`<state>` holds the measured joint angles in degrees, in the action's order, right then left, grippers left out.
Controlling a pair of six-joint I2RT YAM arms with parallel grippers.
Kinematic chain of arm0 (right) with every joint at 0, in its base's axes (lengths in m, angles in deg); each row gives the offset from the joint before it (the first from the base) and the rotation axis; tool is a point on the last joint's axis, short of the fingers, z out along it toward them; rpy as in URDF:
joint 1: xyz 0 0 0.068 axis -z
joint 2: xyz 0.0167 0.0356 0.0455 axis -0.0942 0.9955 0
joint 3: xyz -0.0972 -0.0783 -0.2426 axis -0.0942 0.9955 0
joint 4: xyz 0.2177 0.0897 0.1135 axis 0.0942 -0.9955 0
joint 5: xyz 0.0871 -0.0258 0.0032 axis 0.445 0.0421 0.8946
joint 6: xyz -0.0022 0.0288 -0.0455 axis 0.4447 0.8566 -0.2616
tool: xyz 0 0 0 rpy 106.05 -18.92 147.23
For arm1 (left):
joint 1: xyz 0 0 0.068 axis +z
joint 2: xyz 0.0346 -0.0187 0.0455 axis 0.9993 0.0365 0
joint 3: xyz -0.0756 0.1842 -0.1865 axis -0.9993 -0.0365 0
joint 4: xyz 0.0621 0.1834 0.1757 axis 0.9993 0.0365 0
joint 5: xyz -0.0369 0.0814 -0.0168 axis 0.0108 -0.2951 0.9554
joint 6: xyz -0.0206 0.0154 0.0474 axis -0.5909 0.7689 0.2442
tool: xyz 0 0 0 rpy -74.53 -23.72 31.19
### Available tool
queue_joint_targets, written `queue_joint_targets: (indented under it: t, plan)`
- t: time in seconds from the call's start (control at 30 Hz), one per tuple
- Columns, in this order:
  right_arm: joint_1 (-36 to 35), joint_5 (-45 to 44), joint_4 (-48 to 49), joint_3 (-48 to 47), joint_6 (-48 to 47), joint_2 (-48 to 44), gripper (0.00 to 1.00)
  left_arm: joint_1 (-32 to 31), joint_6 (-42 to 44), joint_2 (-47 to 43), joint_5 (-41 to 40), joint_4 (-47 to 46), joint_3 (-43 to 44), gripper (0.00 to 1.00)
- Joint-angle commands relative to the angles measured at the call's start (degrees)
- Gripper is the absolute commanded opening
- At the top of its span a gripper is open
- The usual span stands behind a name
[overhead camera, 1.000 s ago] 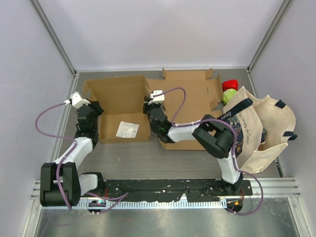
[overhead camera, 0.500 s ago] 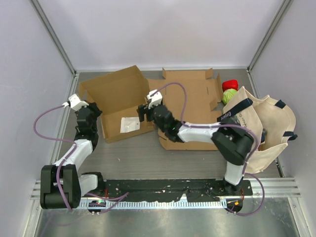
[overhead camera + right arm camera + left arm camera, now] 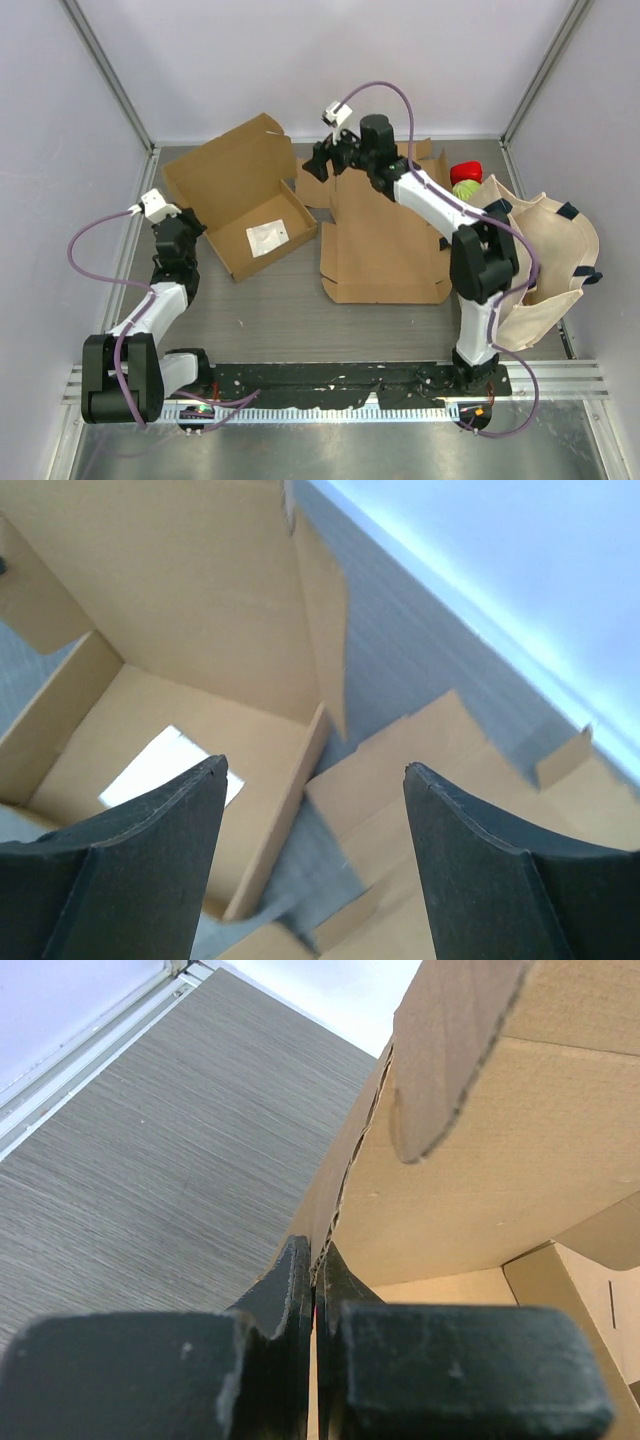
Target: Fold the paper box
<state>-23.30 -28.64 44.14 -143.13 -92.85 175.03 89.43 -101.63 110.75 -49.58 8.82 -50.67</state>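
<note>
Jaws of left gripper [image 3: 313, 1265] clamp the paper box [image 3: 250, 205] wall, apparently anchoring it; right gripper [image 3: 312, 768] jaws apart, empty, at twelve o'clock.

The box [image 3: 245, 205] is matt brown cardboard, the table [image 3: 270, 312] grey wood-grain, the bag [image 3: 552, 250] cloth.

Half-formed cardboard box [image 3: 228, 172] left of centre, set at a slant, lid panel tipped back toward the upper left, white paper slip [image 3: 265, 238] flat on its floor. Left gripper [image 3: 197, 228] at the box's left corner, touching the wall. Right gripper [image 3: 316, 165] near top centre, between the lid's right edge and the upper-left corner of a flat cardboard blank [image 3: 378, 245]. Cream tote bag [image 3: 545, 260] at right, red-and-green object [image 3: 463, 180] tucked between blank and bag
</note>
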Motion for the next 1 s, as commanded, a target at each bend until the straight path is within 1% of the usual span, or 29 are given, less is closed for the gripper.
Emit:
queue_joint_targets:
  t: [0.0,0.03,0.07,0.1,0.13,0.2,0.23,0.3,0.33,0.43,0.47,0.5,0.63,0.73,0.77,0.8,0.83,0.87,0.9,0.97]
  plan:
    - [1.5,11.5,-4.2,-13.8,-9.1,8.8,0.76,0.2,1.8,0.5,-1.9,1.2,0.1,0.00]
    - [1.8,12.8,-4.2,-18.9,-9.0,10.7,0.75,0.1,1.8,0.6,-2.0,1.3,0.2,0.00]
    - [2.2,13.7,-4.2,-21.6,-8.2,14.9,0.75,0.1,1.8,0.6,-2.0,1.6,0.3,0.00]
    - [2.6,14.7,-6.7,-24.6,-8.2,16.9,0.73,0.1,2.1,0.6,-1.9,1.6,0.4,0.00]
    - [2.8,16.2,-8.1,-29.9,-8.0,18.9,0.73,0.1,2.2,0.6,-1.6,1.7,0.6,0.00]
    - [2.5,18.0,-8.3,-34.6,-6.4,22.9,0.70,0.1,2.2,1.0,-1.4,2.1,1.1,0.00]
    - [2.6,19.7,-6.6,-35.3,-5.0,23.6,0.70,0.1,2.2,1.2,-1.2,2.0,1.1,0.00]
    - [2.5,20.0,-4.9,-36.2,-2.0,25.1,0.68,0.1,2.3,1.6,-1.4,1.9,1.1,0.00]
    - [2.3,19.6,-2.3,-36.4,-1.3,25.4,0.66,0.1,2.4,1.6,-1.5,1.9,1.1,0.00]
    - [1.6,19.6,0.9,-36.4,1.5,26.0,0.58,0.1,2.6,1.5,-1.6,1.8,1.0,0.00]
    - [1.4,18.7,1.4,-36.2,1.9,25.9,0.52,0.1,2.6,1.5,-1.5,1.9,1.0,0.00]
    - [0.9,18.1,2.6,-35.6,2.5,25.4,0.51,0.1,2.6,1.3,-1.5,2.0,1.1,0.00]
    - [-1.0,15.5,3.6,-36.4,3.3,25.3,0.43,0.1,2.2,0.9,-1.5,3.2,2.3,0.00]
    - [-1.7,15.2,0.7,-39.6,3.1,26.1,0.33,0.1,1.3,0.5,-1.7,5.5,3.5,0.00]
    - [-2.0,15.2,0.1,-39.9,2.7,25.9,0.26,0.1,0.4,0.4,-2.0,6.3,3.9,0.02]
    - [-2.1,14.8,-0.4,-39.4,2.3,25.7,0.21,0.1,-0.2,0.4,-2.4,7.6,4.5,0.05]
    - [-2.3,14.4,-0.4,-38.9,1.4,24.9,0.15,0.1,-0.6,0.3,-2.5,9.1,5.3,0.10]
    - [-2.5,14.3,-0.2,-38.3,1.2,24.6,0.07,0.1,-1.6,0.3,-2.7,9.9,5.7,0.19]
    - [-2.4,14.2,0.0,-37.6,0.9,24.3,0.02,0.2,-1.8,0.2,-3.1,10.7,6.1,0.23]
    - [-2.4,13.9,-0.5,-37.1,-0.4,23.6,0.01,0.2,-2.5,-0.2,-4.3,14.0,7.6,0.34]
